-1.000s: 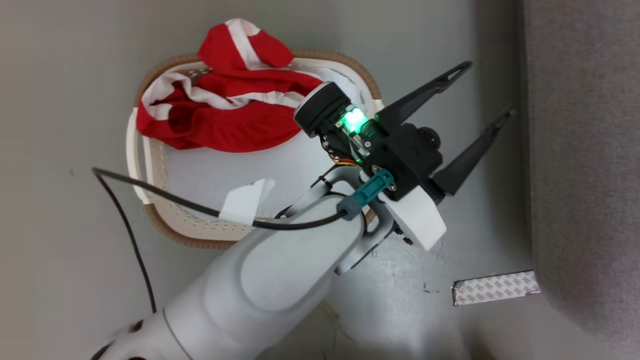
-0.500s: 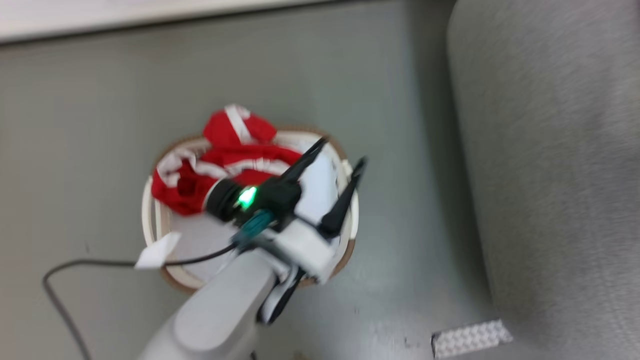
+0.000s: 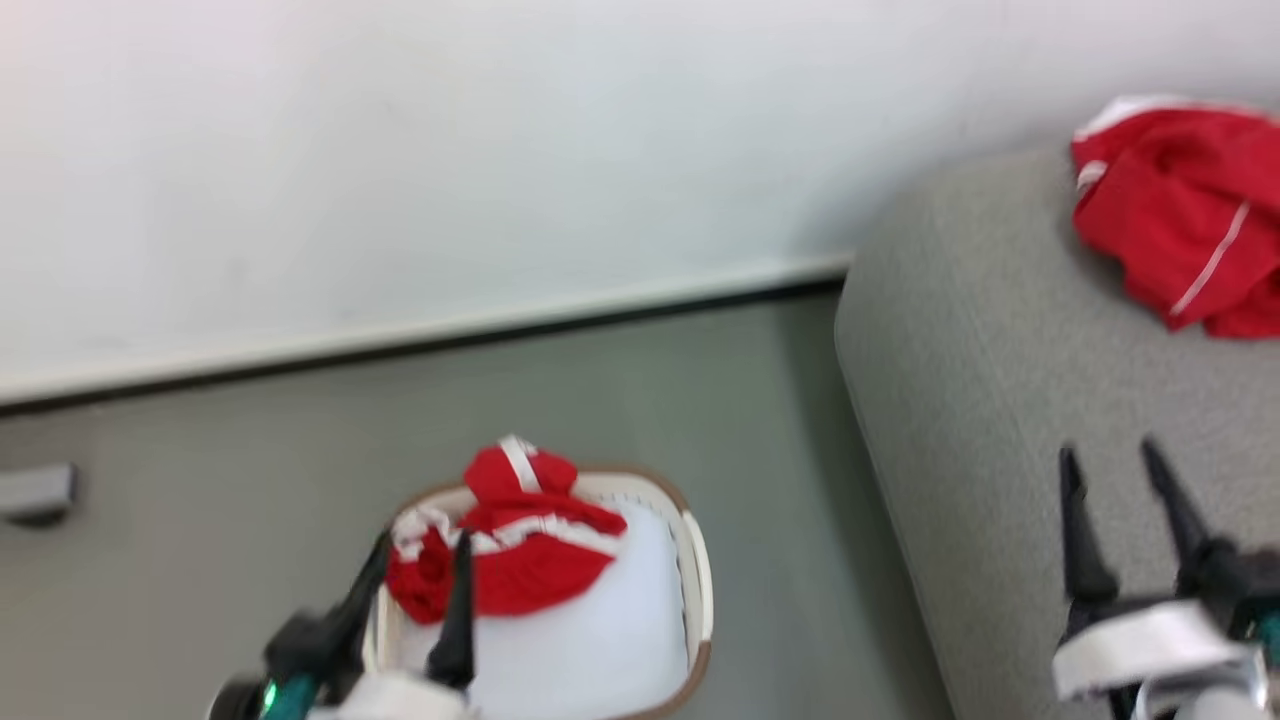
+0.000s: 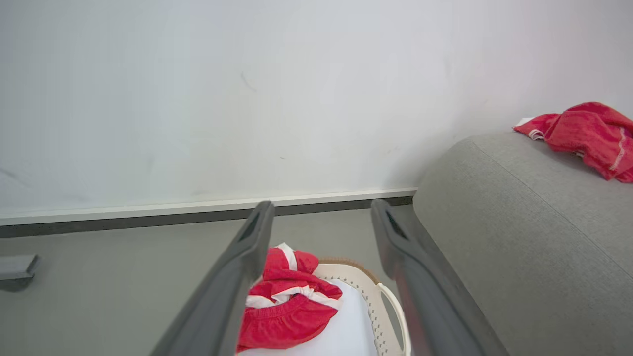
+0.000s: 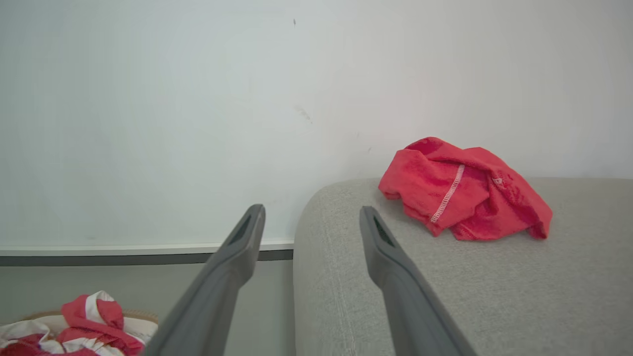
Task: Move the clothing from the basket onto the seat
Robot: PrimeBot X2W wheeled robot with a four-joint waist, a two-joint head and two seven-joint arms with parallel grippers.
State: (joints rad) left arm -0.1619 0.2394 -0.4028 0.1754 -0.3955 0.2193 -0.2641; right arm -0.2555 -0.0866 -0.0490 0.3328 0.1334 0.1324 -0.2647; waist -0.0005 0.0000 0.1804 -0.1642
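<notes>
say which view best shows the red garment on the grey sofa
Right wrist view: the crumpled red fabric garment lies whole and sharp on the grey woven sofa. Head and left wrist views crop it.

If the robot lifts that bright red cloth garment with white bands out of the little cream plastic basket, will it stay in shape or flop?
Probably flop: the red garment lies crumpled in soft folds. It likely drapes and trails, since one fold hangs over the rim of the cream basket.
</notes>
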